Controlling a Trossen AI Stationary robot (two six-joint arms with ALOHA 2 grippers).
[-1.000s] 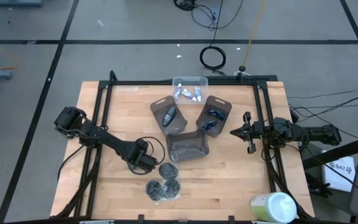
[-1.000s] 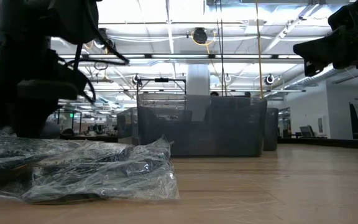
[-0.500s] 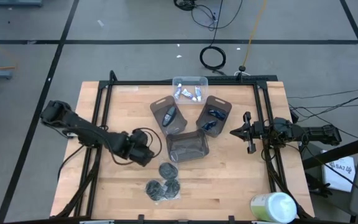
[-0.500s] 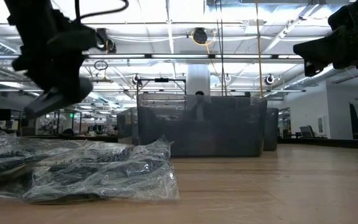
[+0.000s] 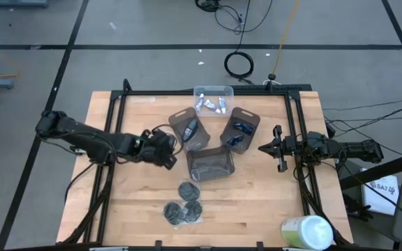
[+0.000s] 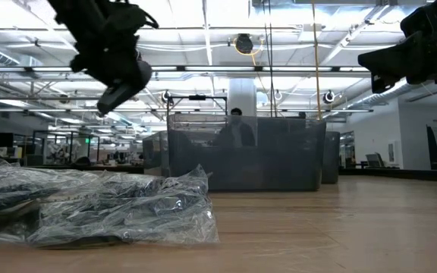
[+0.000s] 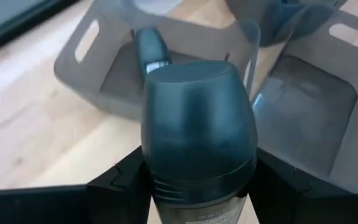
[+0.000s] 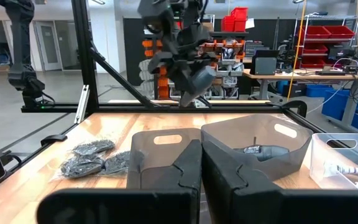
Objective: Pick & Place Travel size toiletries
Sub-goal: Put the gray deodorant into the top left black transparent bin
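Note:
My left gripper (image 5: 163,149) hangs above the table just left of the smoky-grey trays, shut on a grey-blue oval stick (image 7: 197,124); the low view shows it raised well above the table (image 6: 120,72). A second grey-blue stick (image 5: 189,128) lies in the left smoky-grey tray (image 5: 180,118). Dark-blue mini bottles (image 5: 239,128) lie in the right smoky-grey tray, and white tubes (image 5: 212,104) in the clear tray. Bagged dark-grey discs (image 5: 183,207) rest on the table near its near edge. My right gripper (image 5: 279,148) waits, shut, at the table's right side. My left gripper pinches the oval stick between its two fingers (image 7: 120,186), one on each side of the stick's lower body (image 7: 160,190). The domed cap end (image 7: 197,87) points away from the wrist. The stick is lifted clear of the table and slants downward (image 6: 124,86).
A third smoky-grey tray (image 5: 211,164) stands in front of the other two. A big pale-green-and-white round container (image 5: 306,232) sits at the near right corner. A black frame (image 5: 114,104) borders the table. Bare wood lies left of the trays.
My left gripper has risen from the table beside the bagged discs and moved toward the far edge, up to the left smoky-grey tray, carrying the grey-blue stick lifted clear. The bagged discs have stayed where they were.

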